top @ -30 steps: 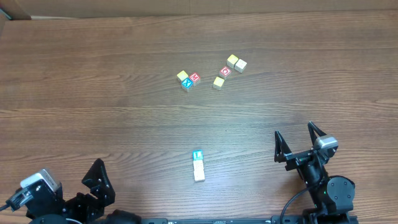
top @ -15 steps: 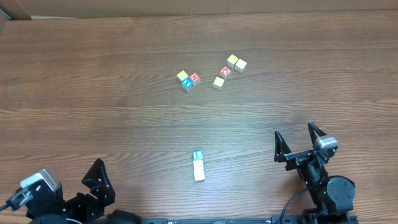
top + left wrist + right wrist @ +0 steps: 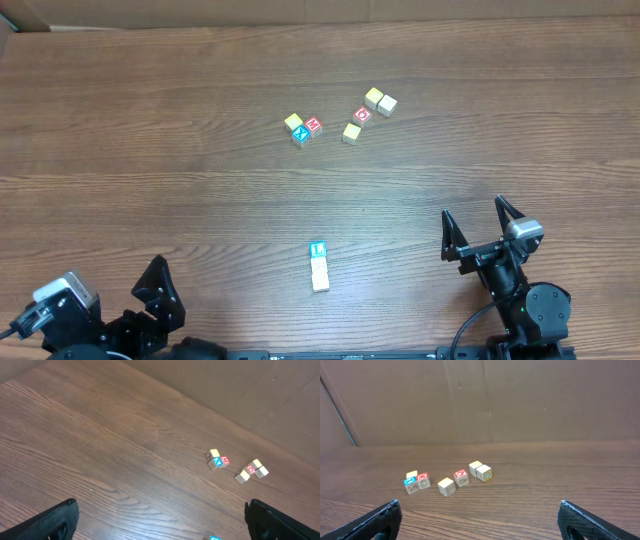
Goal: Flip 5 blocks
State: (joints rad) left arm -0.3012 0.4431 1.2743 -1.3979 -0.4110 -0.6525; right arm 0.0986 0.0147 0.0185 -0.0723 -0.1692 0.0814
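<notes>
No change vs 1 sec ago: blocks untouched, so prob. 0 flipped. Left end effector & right end effector wide apart, empty, at frame bottom.

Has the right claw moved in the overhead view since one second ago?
No. The right claw keeps the same place, to the right of the blue-topped block at the same gap, and it is open and empty.

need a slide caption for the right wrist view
Seven alphabet blocks scattered on the wooden table, framed by the open right end effector
</notes>
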